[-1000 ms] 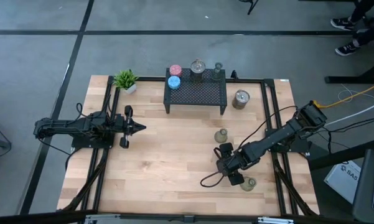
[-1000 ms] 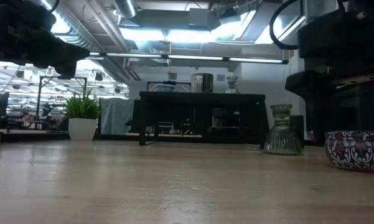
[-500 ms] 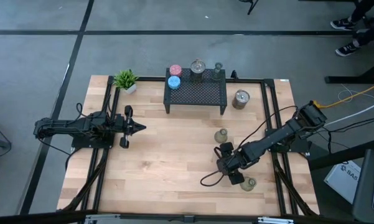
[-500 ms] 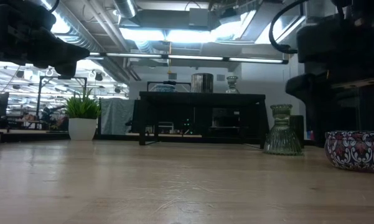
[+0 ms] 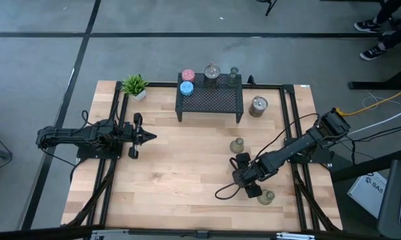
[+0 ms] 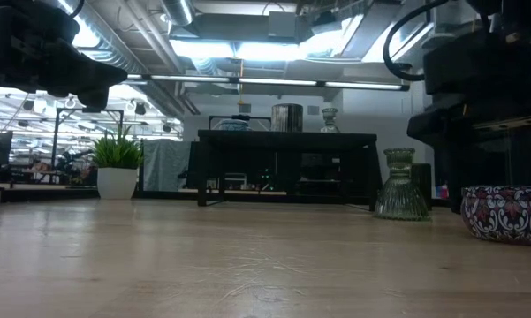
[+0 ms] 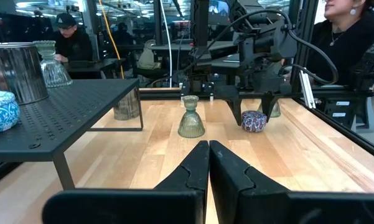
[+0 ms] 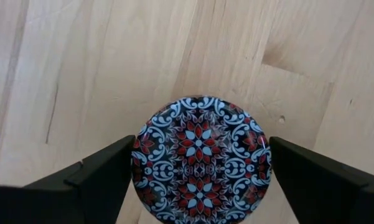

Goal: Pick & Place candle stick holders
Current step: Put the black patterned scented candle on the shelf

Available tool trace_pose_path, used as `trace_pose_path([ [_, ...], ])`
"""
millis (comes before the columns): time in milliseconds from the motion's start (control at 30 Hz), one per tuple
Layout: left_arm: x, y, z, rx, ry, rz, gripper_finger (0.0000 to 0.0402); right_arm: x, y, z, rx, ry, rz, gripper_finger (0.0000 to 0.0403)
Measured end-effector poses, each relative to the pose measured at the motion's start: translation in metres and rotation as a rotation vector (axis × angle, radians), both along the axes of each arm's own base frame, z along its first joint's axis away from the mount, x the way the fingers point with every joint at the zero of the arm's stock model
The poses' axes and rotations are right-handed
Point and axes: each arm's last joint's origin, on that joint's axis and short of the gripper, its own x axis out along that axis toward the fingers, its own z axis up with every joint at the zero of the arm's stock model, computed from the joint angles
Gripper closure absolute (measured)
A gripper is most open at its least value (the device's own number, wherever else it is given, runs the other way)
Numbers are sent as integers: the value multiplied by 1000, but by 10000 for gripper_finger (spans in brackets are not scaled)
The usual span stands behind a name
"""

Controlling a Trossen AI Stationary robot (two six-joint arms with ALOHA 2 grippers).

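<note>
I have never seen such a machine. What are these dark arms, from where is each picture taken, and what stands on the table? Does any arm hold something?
These are two robot arms at a wooden table. One picture looks straight down, one looks level across the table top, and two come from cameras on the arms' wrists.

The left gripper waits at the left side, shut and empty. The right gripper hangs over a round patterned holder, dark blue with red flowers, one open finger on each side. It holds nothing yet.

A black mesh rack at the back carries a pink holder, a light blue holder, a silver holder and a glass holder. On the table are also a potted plant, a silver cup, and two more glass holders.
</note>
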Motion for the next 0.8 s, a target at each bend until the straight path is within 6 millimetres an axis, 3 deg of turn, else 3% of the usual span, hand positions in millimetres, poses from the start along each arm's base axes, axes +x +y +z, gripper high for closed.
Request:
trace_pose_path([
  [367, 0, 0, 0, 0, 0, 0, 394, 0, 0, 0, 2, 1, 1, 90],
  [800, 0, 0, 0, 0, 0, 0, 395, 2, 0, 5, -7, 15, -3, 93],
])
